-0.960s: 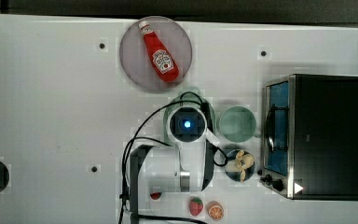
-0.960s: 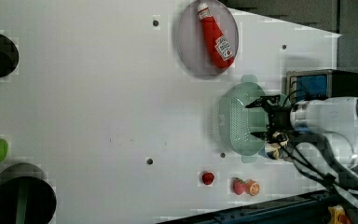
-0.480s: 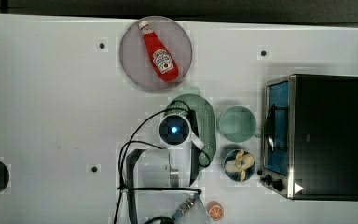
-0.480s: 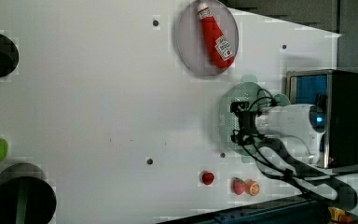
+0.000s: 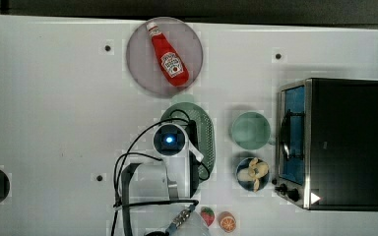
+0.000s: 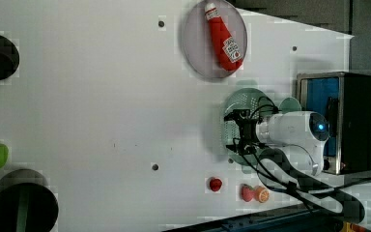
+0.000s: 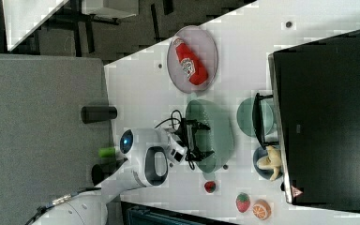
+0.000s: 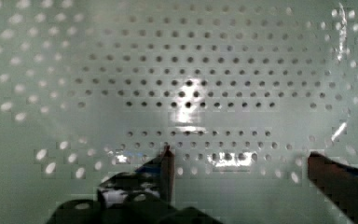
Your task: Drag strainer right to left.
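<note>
The strainer [image 5: 205, 132] is a pale mint-green oval colander lying between the ketchup plate and the green cup. The arm's wrist [image 5: 170, 140] covers the half of it toward the top view's left. My gripper [image 7: 199, 139] is open and reaches down into the strainer [image 7: 218, 133]. In the left view the gripper [image 6: 237, 130] sits over the strainer's [image 6: 244, 99] perforated middle. The wrist view looks straight at the strainer's holed floor [image 8: 186, 70]. The gripper [image 8: 242, 163] spreads wide there, its two dark fingertips [image 8: 168, 161] just above the floor and nothing between them.
A grey plate [image 5: 140, 64] carries a red ketchup bottle [image 5: 167, 54]. A round green cup [image 5: 250, 130], a bowl with banana [image 5: 252, 174] and a toaster oven [image 5: 332, 142] stand to the top view's right. A strawberry [image 5: 207, 215] and an orange [image 5: 228, 221] lie near the arm's base.
The arm has shifted toward the top view's left and the gripper has come down into the strainer. The strainer itself has slid a little toward the top view's left.
</note>
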{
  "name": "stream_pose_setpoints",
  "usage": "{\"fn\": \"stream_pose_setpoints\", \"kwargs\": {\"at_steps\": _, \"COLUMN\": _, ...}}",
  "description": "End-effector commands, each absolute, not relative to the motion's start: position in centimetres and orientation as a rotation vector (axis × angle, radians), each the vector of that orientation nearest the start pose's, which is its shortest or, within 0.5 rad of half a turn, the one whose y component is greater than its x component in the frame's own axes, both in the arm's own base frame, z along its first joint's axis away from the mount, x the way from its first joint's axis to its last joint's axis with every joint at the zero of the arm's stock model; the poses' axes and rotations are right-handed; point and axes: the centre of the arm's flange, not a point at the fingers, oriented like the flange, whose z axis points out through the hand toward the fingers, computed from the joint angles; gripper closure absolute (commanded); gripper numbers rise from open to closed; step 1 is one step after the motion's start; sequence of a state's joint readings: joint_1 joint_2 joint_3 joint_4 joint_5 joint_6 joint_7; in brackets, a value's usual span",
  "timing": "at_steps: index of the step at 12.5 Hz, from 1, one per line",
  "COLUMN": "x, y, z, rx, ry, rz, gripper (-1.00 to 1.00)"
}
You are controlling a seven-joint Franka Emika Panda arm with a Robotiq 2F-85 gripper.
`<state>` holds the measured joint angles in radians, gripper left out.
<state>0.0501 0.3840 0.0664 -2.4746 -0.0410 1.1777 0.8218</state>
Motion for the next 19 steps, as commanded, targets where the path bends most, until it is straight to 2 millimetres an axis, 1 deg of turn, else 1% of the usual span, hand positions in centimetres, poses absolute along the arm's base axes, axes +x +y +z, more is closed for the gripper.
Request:
{"fn": "stream_pose_setpoints", "kwargs": {"at_steps": 1, "x": 46.6, "y": 8.6, "z": 15.2, "rx": -2.341, "ry": 2.129, "rz": 0.092, "gripper": -1.0}}
{"fn": "stream_pose_setpoints", "kwargs": {"at_steps": 7, "x": 46.1, "y": 13.8, "z": 15.5, "rx": -2.314, "ry": 2.116, "rz": 0.168, "gripper": -1.0}}
{"fn": "stream_pose_setpoints", "kwargs": {"at_steps": 12, "x": 46.2, "y": 18.8, "z": 15.8, "rx": -2.302, "ry": 2.103, "rz": 0.241, "gripper": -1.0}}
{"fn": "stream_pose_setpoints", "kwargs": {"at_steps": 15, "x": 46.4, "y": 21.9, "z": 15.9, "rx": -2.251, "ry": 2.119, "rz": 0.281, "gripper": -1.0}}
{"fn": "stream_pose_setpoints", "kwargs": {"at_steps": 19, "x": 47.0, "y": 26.3, "z": 15.9, "rx": -2.143, "ry": 2.203, "rz": 0.303, "gripper": -1.0}}
